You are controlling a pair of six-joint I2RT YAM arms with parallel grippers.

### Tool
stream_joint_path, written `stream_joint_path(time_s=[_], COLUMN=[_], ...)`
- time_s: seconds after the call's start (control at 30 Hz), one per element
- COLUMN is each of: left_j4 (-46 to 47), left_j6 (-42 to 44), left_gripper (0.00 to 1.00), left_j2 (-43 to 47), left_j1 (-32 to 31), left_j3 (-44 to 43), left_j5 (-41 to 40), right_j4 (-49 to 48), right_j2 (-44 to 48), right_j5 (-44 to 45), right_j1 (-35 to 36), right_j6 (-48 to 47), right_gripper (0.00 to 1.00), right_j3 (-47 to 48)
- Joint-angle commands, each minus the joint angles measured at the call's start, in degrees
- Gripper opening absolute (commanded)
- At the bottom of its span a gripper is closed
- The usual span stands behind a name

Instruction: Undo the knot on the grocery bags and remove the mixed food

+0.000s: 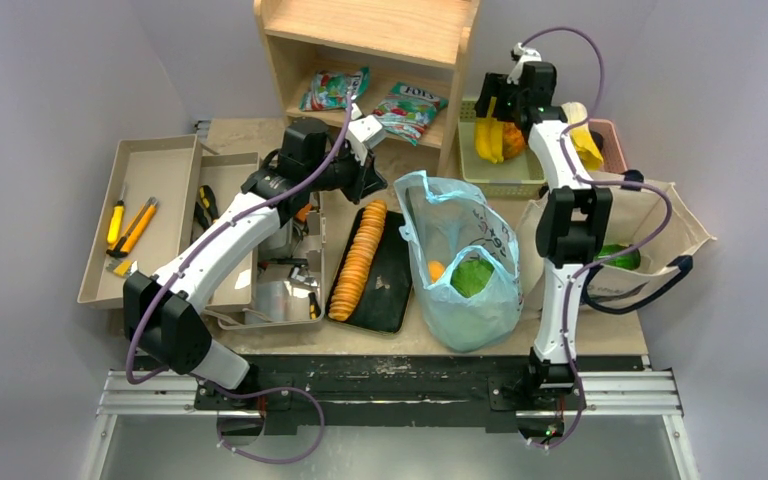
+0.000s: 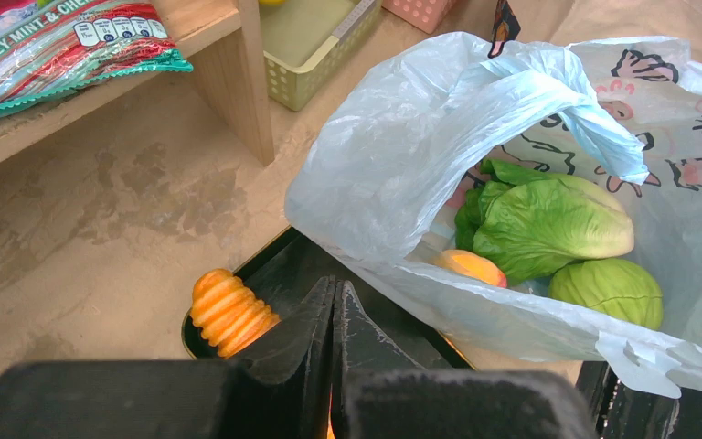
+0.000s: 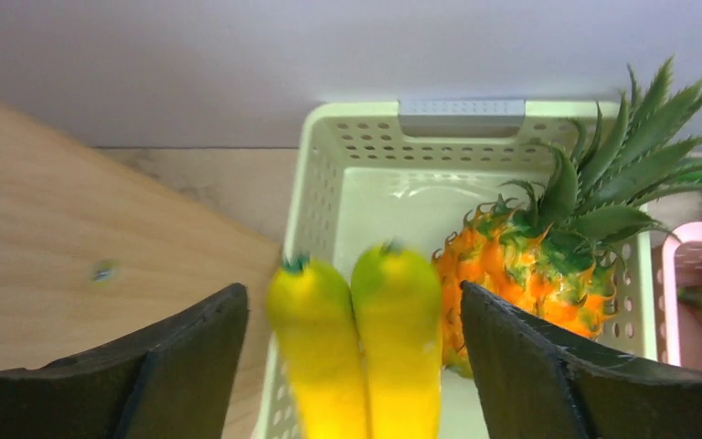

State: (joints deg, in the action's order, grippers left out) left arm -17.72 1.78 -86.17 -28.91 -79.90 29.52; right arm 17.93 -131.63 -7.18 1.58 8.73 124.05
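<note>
Nearest the arm bases, the light-blue plastic bag lies on the table between the two arms, its mouth gaping and its handles loose and untied. Inside it, the left wrist view shows a pale cabbage, a round green cabbage just beside it, and an orange tucked against the pale one's lower leaves. To the bag's left a black tray carries a row of orange crackers. To its right, just beside it, stands the canvas tote, its navy handles hanging over the near side. A green item shows within, though the right arm covers too much of it to name.

The left gripper hovers above the far end of the tray, fingers pressed together on nothing, pointing towards the bag's mouth. Farther back the right gripper hangs over the green basket with its fingers spread wide. Two pieces of yellow produce sit between them, blurred, with a gap on each side. A pineapple stands in the basket just beside the yellow pieces, and a pink basket sits to its right. At the far edge a wooden shelf holds two snack packets
</note>
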Motion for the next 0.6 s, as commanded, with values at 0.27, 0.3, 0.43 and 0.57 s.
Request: stream_joint_path(time_s=[0.27,0.3,0.43,0.57], left_j4=[0.1,0.1,1.2,1.1], left_j6=[2.0,1.8,0.4,-1.0], left_gripper=[0.00,0.00,0.00,0.00], left_j2=[1.0,1.2,2.6,3.9], left_j1=[0.3,0.4,1.0,1.3], left_j3=[-1.8,-1.8,-0.5,0.2], left_j5=[1.1,1.3,2.8,4.2], right_j4=[2.8,4.9,17.9,31.8], right_j2=[28.7,32.1,46.2,57.7], right_j5=[-15.9,-19.4,-38.6,-37.5], right_j1=[0.3,0.2,0.9,11.2], right_j6=[-7.4,-10.0,-23.2,-37.8], right_gripper=[0.95,0.88,0.66,0.30], right_j3=[-10.7,-12.2,-19.7,-27.4])
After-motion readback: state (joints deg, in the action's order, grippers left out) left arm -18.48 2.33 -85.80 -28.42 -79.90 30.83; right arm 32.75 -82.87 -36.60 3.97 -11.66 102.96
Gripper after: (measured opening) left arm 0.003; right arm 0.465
